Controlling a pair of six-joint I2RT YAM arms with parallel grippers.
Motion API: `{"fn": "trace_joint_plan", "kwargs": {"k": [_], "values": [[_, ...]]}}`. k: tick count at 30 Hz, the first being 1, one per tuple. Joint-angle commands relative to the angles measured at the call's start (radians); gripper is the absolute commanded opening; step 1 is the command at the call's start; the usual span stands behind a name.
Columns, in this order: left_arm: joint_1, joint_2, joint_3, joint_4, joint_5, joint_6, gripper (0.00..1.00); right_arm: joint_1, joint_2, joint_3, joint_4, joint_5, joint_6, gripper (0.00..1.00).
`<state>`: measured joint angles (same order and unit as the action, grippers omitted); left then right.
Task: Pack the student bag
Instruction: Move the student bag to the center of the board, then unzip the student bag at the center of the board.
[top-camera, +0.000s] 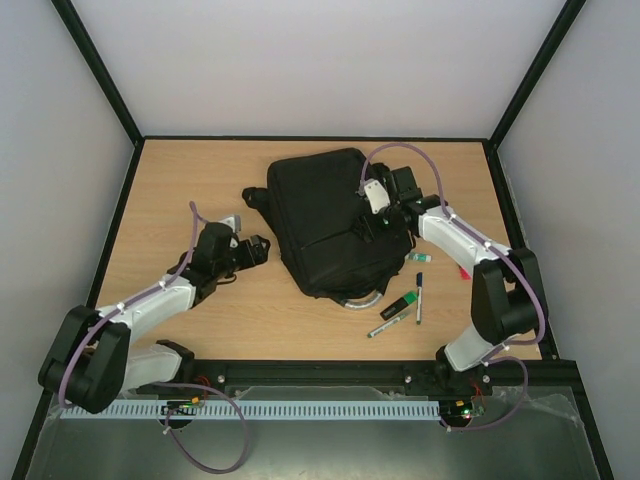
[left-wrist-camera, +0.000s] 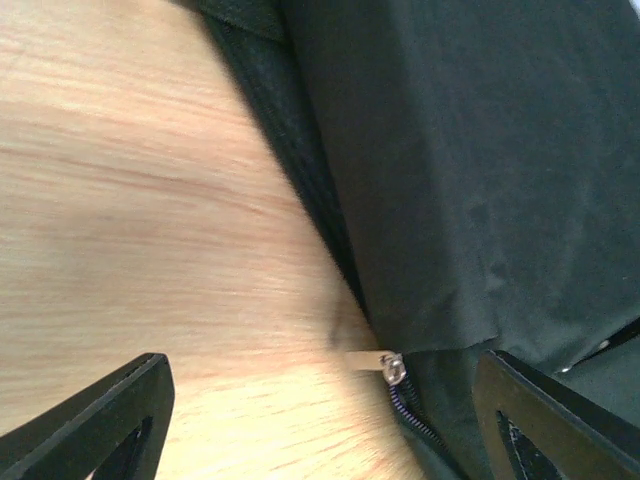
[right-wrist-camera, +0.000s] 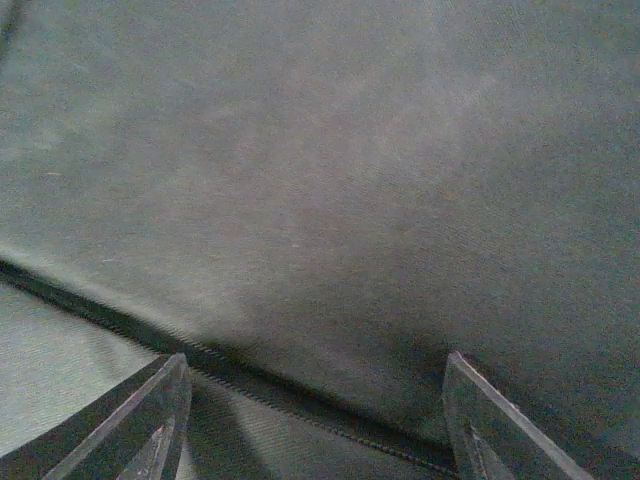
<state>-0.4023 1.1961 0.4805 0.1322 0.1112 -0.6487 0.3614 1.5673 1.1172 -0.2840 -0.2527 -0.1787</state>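
Both the left gripper (left-wrist-camera: 320, 372), by the zip pull (left-wrist-camera: 385, 362), and the right gripper (right-wrist-camera: 315, 368), over the fabric (right-wrist-camera: 320, 150), stand spread and pinch nothing; the student bag (top-camera: 320, 215), lying flat on the table (top-camera: 180, 190) between them, looks soft and saggy, so the small stiff pull seems the surest hold.

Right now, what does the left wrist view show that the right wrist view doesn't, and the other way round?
Left wrist only: the wooden table and a metal zip pull lying at the edge of the student bag.
Right wrist only: a zip line crossing the fabric, with no table in sight.
Both: black bag fabric, with that arm's own jaws standing apart at the bottom corners and gripping nothing.
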Motion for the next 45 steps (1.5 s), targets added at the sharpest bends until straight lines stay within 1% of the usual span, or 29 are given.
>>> {"fn": "trace_joint_plan", "kwargs": {"k": [1, 4, 7, 11, 16, 20, 23, 24, 27, 30, 33, 36, 38, 41, 43, 45], "values": [[-0.030, 0.037, -0.006, 0.151, 0.027, 0.002, 0.85, -0.017, 0.046, -0.024, -0.034, 0.154, 0.027, 0.71], [-0.037, 0.070, 0.001, 0.153, 0.031, 0.022, 0.87, -0.017, 0.115, -0.015, -0.031, 0.194, 0.019, 0.73], [-0.044, 0.073, -0.018, 0.195, 0.050, 0.048, 0.87, -0.017, 0.212, 0.041, -0.058, 0.212, -0.027, 0.67], [-0.048, 0.085, -0.058, 0.298, 0.111, 0.052, 0.87, -0.017, 0.338, 0.131, -0.061, 0.306, -0.056, 0.66], [-0.084, 0.105, -0.077, 0.337, 0.081, 0.101, 0.84, -0.018, 0.458, 0.258, -0.103, 0.336, -0.056, 0.62], [-0.087, 0.150, -0.094, 0.409, 0.071, 0.147, 0.79, -0.018, 0.452, 0.222, -0.083, 0.364, -0.062, 0.62], [-0.087, 0.221, -0.059, 0.426, 0.064, 0.191, 0.72, -0.018, 0.429, 0.179, -0.060, 0.367, -0.071, 0.62], [-0.087, 0.242, -0.041, 0.427, 0.059, 0.219, 0.70, -0.017, 0.430, 0.173, -0.057, 0.366, -0.072, 0.62], [-0.081, 0.303, 0.004, 0.460, 0.044, 0.273, 0.72, -0.018, 0.436, 0.167, -0.056, 0.352, -0.075, 0.62], [-0.054, 0.373, 0.055, 0.516, 0.129, 0.314, 0.76, -0.017, 0.442, 0.165, -0.058, 0.330, -0.072, 0.62], [-0.033, 0.441, 0.100, 0.549, 0.226, 0.398, 0.78, -0.016, 0.444, 0.168, -0.066, 0.312, -0.068, 0.62], [0.005, 0.499, 0.164, 0.532, 0.292, 0.447, 0.78, -0.016, 0.436, 0.166, -0.068, 0.303, -0.069, 0.62], [0.042, 0.533, 0.192, 0.550, 0.337, 0.438, 0.79, -0.016, 0.432, 0.161, -0.069, 0.299, -0.070, 0.62], [0.085, 0.600, 0.254, 0.531, 0.455, 0.415, 0.79, -0.015, 0.428, 0.154, -0.069, 0.306, -0.074, 0.62], [0.090, 0.634, 0.285, 0.506, 0.509, 0.404, 0.79, -0.016, 0.428, 0.151, -0.070, 0.310, -0.075, 0.62], [0.083, 0.646, 0.289, 0.501, 0.522, 0.376, 0.78, -0.016, 0.426, 0.148, -0.072, 0.312, -0.076, 0.62]]}}
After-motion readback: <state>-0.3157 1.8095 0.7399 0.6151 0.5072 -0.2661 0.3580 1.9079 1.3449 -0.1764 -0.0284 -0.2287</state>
